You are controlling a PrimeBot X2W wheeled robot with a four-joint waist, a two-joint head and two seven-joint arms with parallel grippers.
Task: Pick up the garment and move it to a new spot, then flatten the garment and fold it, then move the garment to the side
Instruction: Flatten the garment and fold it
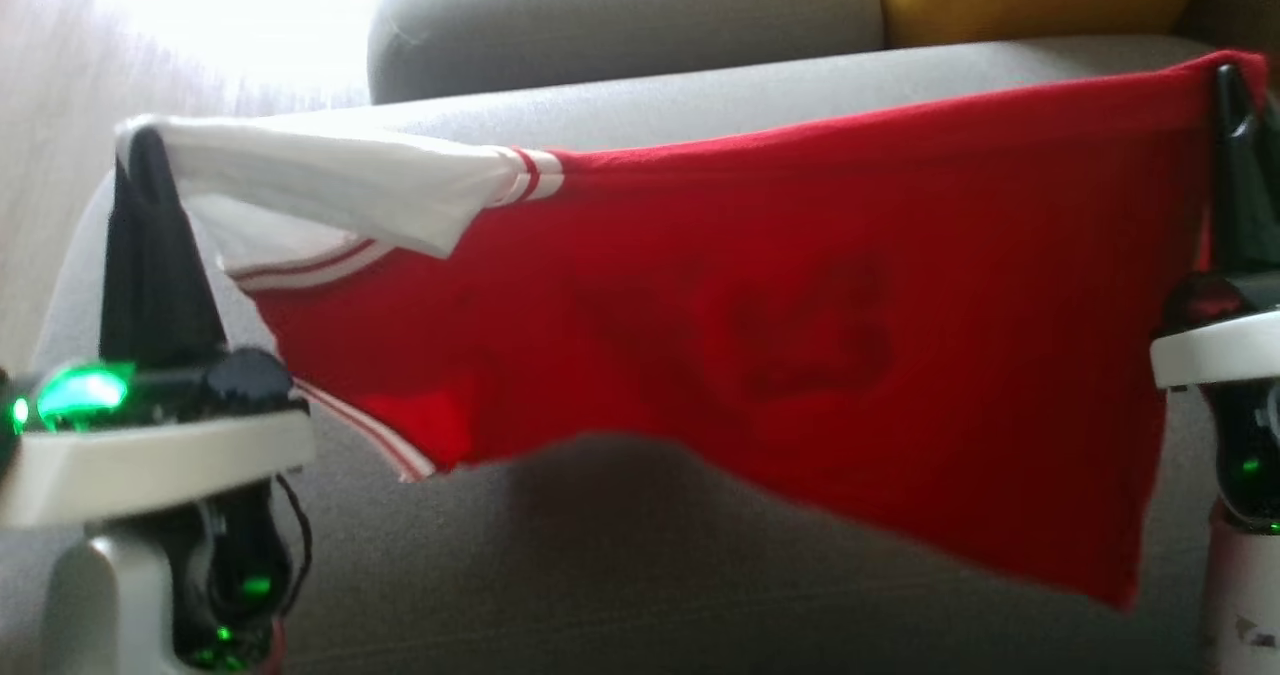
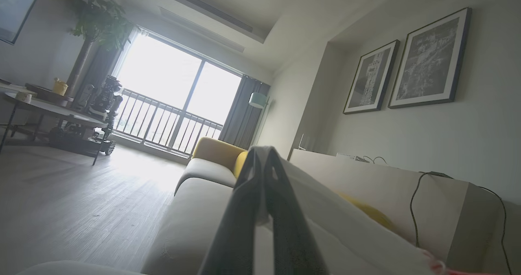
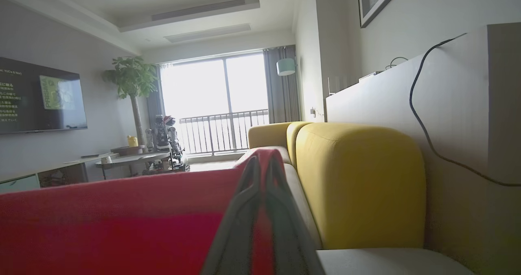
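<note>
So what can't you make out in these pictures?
Head view: the dark shape on the garment is too faint to read.
Head view: the sofa seat behind it is hidden by the hanging cloth.
Right wrist view: the television text is too small.
Left wrist view: the white sleeve is blurred, near the lens.

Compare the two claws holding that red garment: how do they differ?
The left claw pinches the garment by its white sleeve; the right claw by a red corner. Left claw sits lower in the head view than the right claw. Both are shut on it, fingers up, stretching it above the grey sofa.
</note>
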